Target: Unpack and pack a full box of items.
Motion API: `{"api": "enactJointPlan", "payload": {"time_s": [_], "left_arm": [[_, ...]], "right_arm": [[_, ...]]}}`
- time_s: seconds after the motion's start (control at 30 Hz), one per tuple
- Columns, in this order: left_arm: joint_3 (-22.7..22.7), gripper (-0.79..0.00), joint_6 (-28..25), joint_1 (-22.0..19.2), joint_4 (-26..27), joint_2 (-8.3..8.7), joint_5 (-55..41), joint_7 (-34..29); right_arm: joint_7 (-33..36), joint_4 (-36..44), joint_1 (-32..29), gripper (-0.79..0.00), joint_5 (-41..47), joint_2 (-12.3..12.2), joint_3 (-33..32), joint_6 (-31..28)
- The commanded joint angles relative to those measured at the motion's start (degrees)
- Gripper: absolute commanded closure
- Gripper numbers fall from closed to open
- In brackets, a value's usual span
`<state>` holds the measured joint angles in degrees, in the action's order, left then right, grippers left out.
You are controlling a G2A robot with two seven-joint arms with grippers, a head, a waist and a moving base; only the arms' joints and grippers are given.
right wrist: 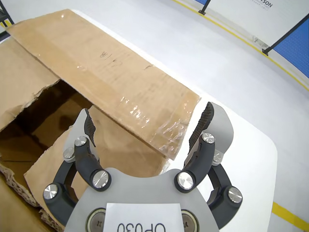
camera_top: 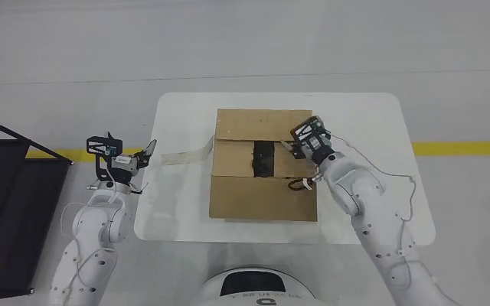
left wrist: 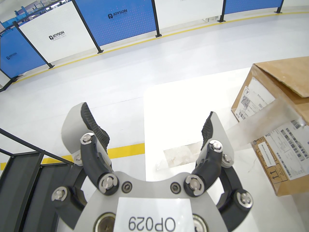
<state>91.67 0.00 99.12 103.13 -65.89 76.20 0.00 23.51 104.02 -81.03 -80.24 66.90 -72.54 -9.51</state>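
Note:
A brown cardboard box [camera_top: 264, 164] sits mid-table, its top flaps parted over a dark gap where only brown cardboard shows. My right gripper [camera_top: 301, 143] hangs open over the box's right end. In the right wrist view the right gripper [right wrist: 147, 121] straddles the taped corner of the far flap [right wrist: 108, 73], one finger on each side. My left gripper [camera_top: 147, 153] is open at the table's left edge. A clear tape strip [camera_top: 187, 155] runs from the box's left side toward it. In the left wrist view the tape strip [left wrist: 260, 119] reaches the outer side of one finger [left wrist: 208, 131] of the left gripper [left wrist: 149, 126].
The white table [camera_top: 367, 130] has bare room left and right of the box. A black rack [camera_top: 23, 206] stands on the floor beyond the table's left edge. A yellow floor line [camera_top: 452, 147] passes under the table. A loose tape patch [left wrist: 181, 155] lies near the left gripper.

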Motion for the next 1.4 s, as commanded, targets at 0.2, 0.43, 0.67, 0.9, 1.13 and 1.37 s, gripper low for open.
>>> {"api": "enactJointPlan", "payload": {"time_s": [0.2,0.43,0.67,0.9,1.13,1.37], "left_arm": [[0.00,-0.785,0.00,0.00,0.00,0.00,0.00,0.00],[0.00,-0.785,0.00,0.00,0.00,0.00,0.00,0.00],[0.00,-0.785,0.00,0.00,0.00,0.00,0.00,0.00],[0.00,-0.785,0.00,0.00,0.00,0.00,0.00,0.00],[0.00,-0.785,0.00,0.00,0.00,0.00,0.00,0.00],[0.00,-0.785,0.00,0.00,0.00,0.00,0.00,0.00]], "right_arm": [[-1.76,2.12,-0.48,-0.785,0.95,-0.24,-0.62,-5.73],[-2.19,1.90,-4.89,-0.785,-11.12,-1.72,-3.23,-12.28],[1.98,-0.63,-0.39,-0.785,-13.10,-0.50,0.22,-2.31],[3.05,-0.09,4.14,-0.785,-4.68,1.07,1.14,7.00],[9.11,-4.69,13.41,-0.674,9.89,2.61,1.68,9.07],[11.94,-9.63,24.88,-0.757,13.23,4.59,7.69,9.93]]}}
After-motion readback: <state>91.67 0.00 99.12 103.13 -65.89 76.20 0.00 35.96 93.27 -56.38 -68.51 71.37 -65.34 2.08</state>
